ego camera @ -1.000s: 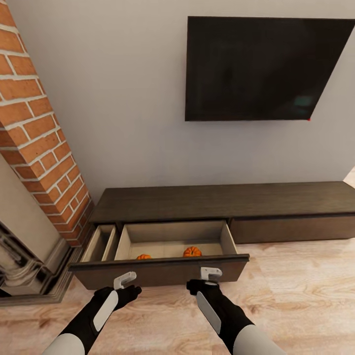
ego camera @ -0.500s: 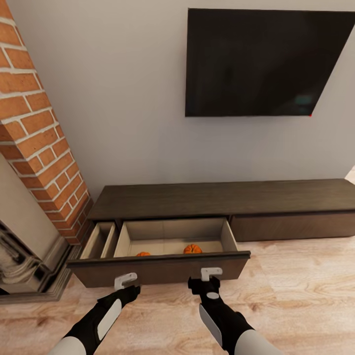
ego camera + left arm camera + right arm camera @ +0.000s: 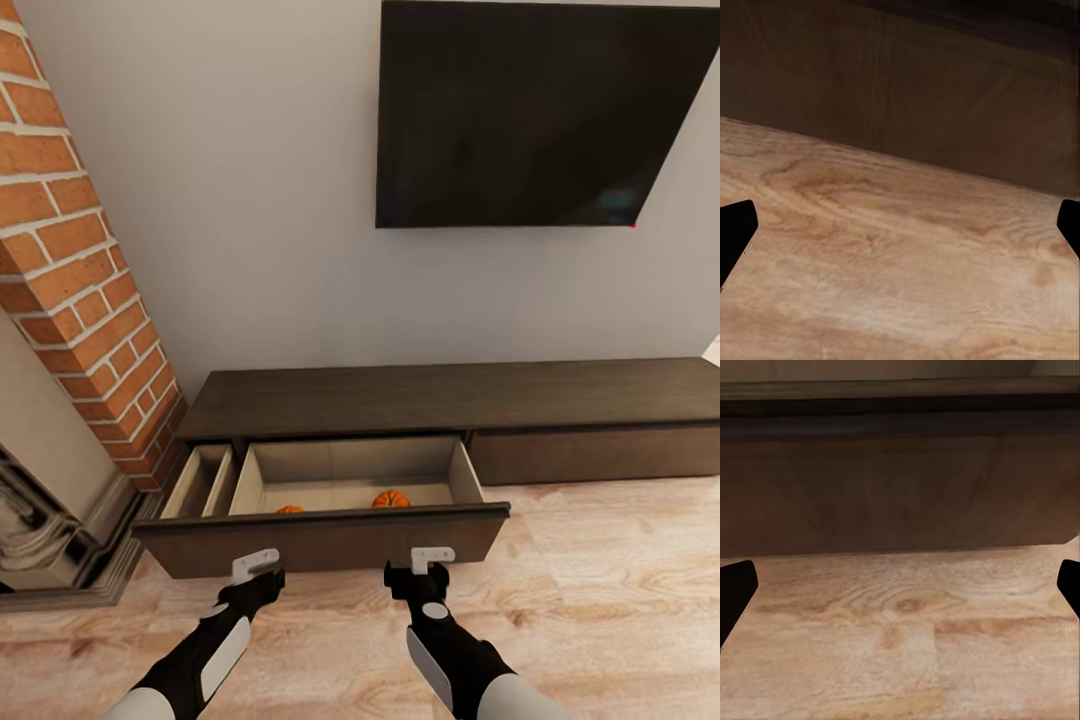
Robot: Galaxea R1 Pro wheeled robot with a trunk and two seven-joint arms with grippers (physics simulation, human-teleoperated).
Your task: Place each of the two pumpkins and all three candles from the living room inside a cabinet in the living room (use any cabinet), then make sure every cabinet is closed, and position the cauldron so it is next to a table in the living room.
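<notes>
The long, dark brown cabinet (image 3: 450, 395) stands against the wall with its left drawer (image 3: 320, 540) pulled out. Two orange pumpkins (image 3: 391, 498) (image 3: 290, 509) lie in the drawer's pale interior, half hidden behind its front. My left gripper (image 3: 256, 566) and right gripper (image 3: 432, 557) hover just in front of the drawer front, both open and holding nothing. The left wrist view has the left gripper (image 3: 900, 229) spread wide over the floor, facing the drawer front (image 3: 915, 90). In the right wrist view the right gripper (image 3: 900, 585) is likewise spread before the drawer front (image 3: 900, 487).
A brick chimney (image 3: 70, 260) and a stone fireplace surround (image 3: 40, 500) stand close on the left. A dark TV (image 3: 520, 110) hangs on the wall above the cabinet. A narrow side compartment (image 3: 200, 480) is also open. Light wood floor (image 3: 600, 600) stretches to the right.
The whole picture has shifted, so the camera moved: the TV and cabinet top sit higher and the pumpkins show less behind the drawer front. Both grippers stay in front of the drawer.
</notes>
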